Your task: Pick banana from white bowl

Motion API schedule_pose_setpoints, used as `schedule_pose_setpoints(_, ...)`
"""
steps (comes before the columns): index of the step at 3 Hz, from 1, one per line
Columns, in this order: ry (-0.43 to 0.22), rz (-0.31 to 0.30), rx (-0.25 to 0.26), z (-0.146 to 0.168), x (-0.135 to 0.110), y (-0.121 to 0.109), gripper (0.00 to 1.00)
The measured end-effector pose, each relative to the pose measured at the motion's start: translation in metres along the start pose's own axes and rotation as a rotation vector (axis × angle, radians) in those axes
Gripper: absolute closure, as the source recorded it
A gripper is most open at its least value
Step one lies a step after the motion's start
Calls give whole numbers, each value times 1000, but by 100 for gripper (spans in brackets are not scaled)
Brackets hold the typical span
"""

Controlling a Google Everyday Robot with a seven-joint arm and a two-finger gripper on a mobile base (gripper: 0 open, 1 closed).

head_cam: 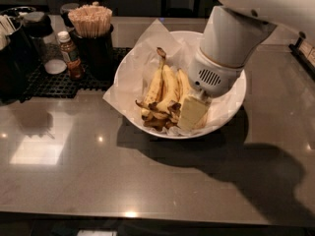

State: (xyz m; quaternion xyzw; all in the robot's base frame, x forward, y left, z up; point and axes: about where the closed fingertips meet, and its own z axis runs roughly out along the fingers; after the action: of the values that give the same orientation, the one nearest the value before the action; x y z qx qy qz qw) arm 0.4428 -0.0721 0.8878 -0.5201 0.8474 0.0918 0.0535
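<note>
Camera view: pincer [193, 112] low in white bowl [240, 97], beside bananas [165, 87]

Lighting: warm overhead lamps are lighting the middle of the scene, while the background is lying in near darkness.
Glare: the lamps are reflecting as a pale rectangle and small bright spots on the grey countertop [74, 181].
Shadows: the arm [231, 38] is casting a broad dark shadow across the counter's right side. The white bowl [235, 107] is throwing a shadow beneath its rim.
Gripper [193, 113]: it is sitting in the bowl's right half, catching full light.
</note>
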Motion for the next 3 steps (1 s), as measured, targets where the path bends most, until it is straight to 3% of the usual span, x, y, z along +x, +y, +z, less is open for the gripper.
schedule_pose_setpoints(3, 36, -30, -15, 2, -14, -2, 54)
